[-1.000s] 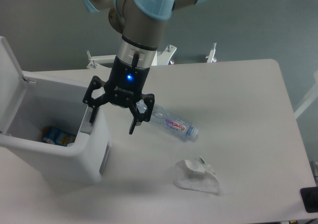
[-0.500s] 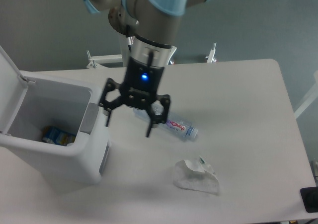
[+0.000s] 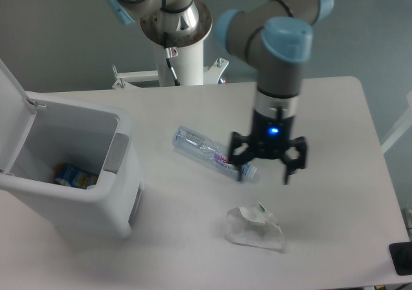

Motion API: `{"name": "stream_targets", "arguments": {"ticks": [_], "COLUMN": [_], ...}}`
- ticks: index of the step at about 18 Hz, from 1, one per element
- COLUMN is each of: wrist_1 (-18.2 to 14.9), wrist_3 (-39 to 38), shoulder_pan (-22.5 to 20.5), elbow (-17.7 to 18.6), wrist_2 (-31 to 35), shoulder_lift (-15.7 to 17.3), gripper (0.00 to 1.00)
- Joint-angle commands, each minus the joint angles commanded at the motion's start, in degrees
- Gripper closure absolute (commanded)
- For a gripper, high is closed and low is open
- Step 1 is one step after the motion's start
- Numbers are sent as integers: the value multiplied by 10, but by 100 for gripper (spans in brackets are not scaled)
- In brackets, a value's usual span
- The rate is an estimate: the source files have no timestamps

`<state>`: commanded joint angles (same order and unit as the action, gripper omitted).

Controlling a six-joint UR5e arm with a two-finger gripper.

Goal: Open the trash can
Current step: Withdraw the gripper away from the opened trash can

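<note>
The white trash can (image 3: 77, 200) stands at the left of the table with its lid (image 3: 11, 107) swung up and back, so the inside shows. A blue and yellow packet (image 3: 74, 176) lies at its bottom. The grey push-button tab (image 3: 116, 154) sits on its right rim. My gripper (image 3: 265, 172) is open and empty. It hangs above the table well to the right of the can, just right of the bottle's cap end.
A clear plastic bottle (image 3: 209, 154) lies on its side in the middle of the table. A crumpled white wrapper (image 3: 254, 228) lies in front of it. A black object (image 3: 402, 258) sits at the table's front right corner.
My gripper has moved from the trash can's right rim to the right, across the bottle. The trash can stays open and the bottle has not moved.
</note>
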<state>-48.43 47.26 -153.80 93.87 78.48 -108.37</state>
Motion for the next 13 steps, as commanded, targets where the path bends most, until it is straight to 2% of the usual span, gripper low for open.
{"name": "stream_targets", "arguments": {"ticks": [5, 10, 13], "wrist_1": [-13, -26, -24], "wrist_3": [55, 176, 180], "shoulder_pan": [-1, 11, 12], "elbow": [-8, -12, -8], "wrist_2": [53, 106, 110], "shoulder_lift": [-13, -22, -24], "gripper": [0, 0, 0]}}
